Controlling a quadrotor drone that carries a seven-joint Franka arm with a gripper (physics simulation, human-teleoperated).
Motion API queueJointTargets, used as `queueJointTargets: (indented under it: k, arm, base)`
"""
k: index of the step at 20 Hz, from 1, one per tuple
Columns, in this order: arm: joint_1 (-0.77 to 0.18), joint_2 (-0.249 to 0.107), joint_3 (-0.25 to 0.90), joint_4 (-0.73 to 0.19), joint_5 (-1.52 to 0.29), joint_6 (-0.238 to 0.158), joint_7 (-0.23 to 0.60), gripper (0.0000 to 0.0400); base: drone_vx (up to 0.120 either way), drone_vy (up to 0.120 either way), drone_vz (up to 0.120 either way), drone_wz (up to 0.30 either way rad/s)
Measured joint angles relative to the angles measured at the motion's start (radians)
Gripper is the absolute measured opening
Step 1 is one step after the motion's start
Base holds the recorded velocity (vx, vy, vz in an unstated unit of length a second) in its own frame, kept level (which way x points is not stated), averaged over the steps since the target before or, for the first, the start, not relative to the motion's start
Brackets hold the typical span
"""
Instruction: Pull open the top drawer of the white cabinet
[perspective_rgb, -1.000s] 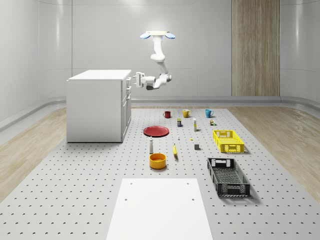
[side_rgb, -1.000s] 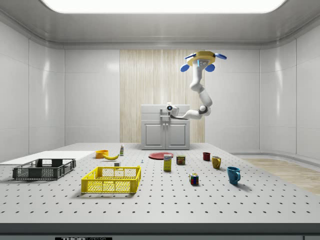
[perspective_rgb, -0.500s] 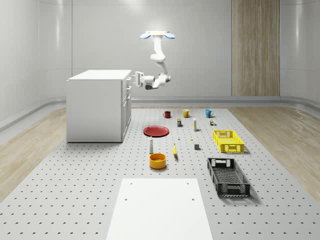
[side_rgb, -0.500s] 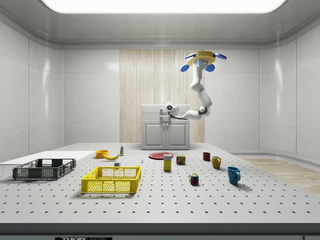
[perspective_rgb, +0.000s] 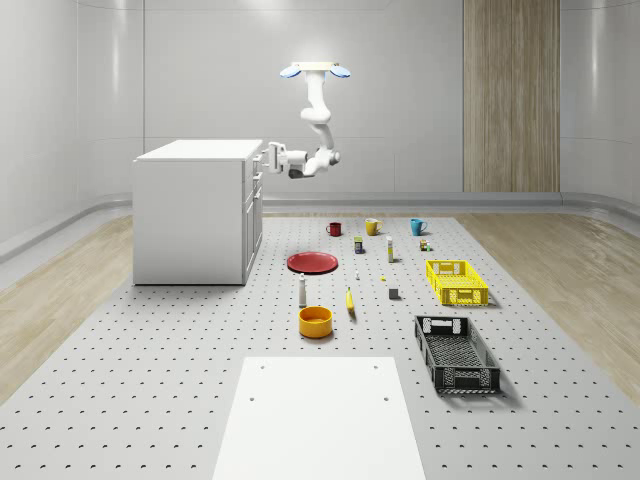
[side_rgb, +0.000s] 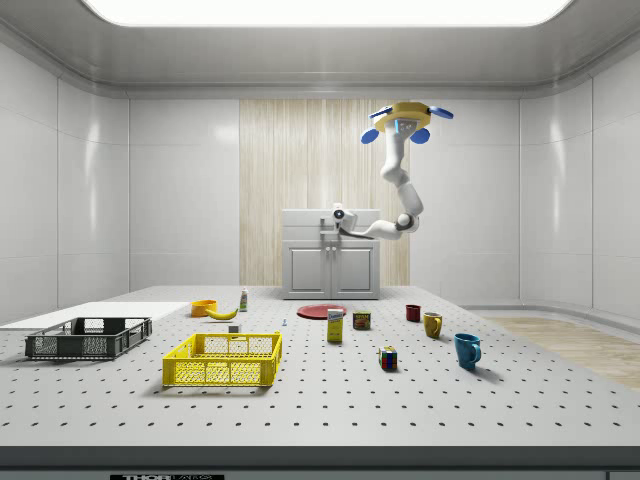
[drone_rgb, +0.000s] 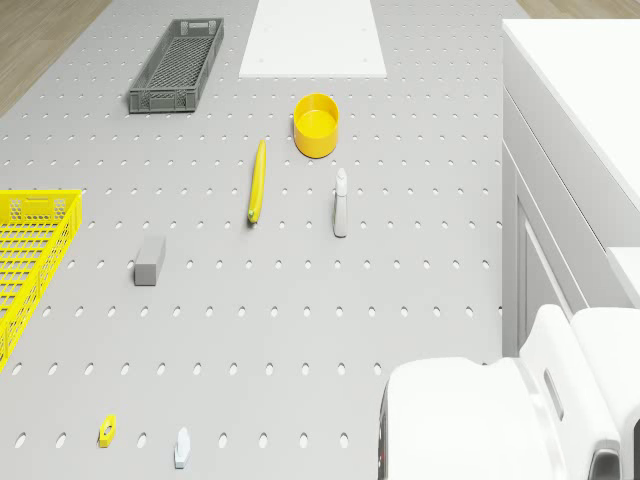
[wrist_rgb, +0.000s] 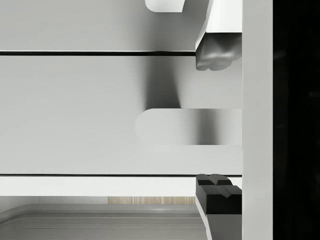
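The white cabinet (perspective_rgb: 195, 215) stands at the whole-scene view's left, its drawer fronts facing the table. The drone (perspective_rgb: 315, 70) hovers high beside the cabinet's front, and its arm bends down toward the cabinet. My gripper (perspective_rgb: 268, 158) is level with the top drawer (perspective_rgb: 256, 163) and right at its front. In the wrist view the drawer's handle (wrist_rgb: 175, 126) runs between my two fingertips (wrist_rgb: 215, 55), with a gap on each side. My gripper (wrist_rgb: 218, 121) is open around the handle. From the side, the gripper (side_rgb: 330, 222) sits in front of the cabinet (side_rgb: 333, 265).
On the table lie a red plate (perspective_rgb: 312, 262), a yellow bowl (perspective_rgb: 315, 321), a banana (perspective_rgb: 350, 301), a small bottle (perspective_rgb: 302, 291), three mugs (perspective_rgb: 372, 227), a yellow crate (perspective_rgb: 456, 282) and a black crate (perspective_rgb: 456, 352). A white board (perspective_rgb: 320, 420) lies at the front.
My gripper has moved a little closer to the cabinet's top drawer front. The drone has stayed where it was, and the drawer looks unmoved.
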Motion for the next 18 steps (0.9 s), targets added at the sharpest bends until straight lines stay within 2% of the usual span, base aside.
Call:
queueJointTargets:
  k: [7,18]
  arm:
    - [-0.038,0.055,0.014,0.042,0.009,-0.036,-0.006,0.0305]
    - [-0.086,0.099,0.068,0.075,0.040,-0.048,-0.013,0.0305]
  base:
    - [0.000,0.000,0.000,0.000]
    - [0.000,0.000,0.000,0.000]
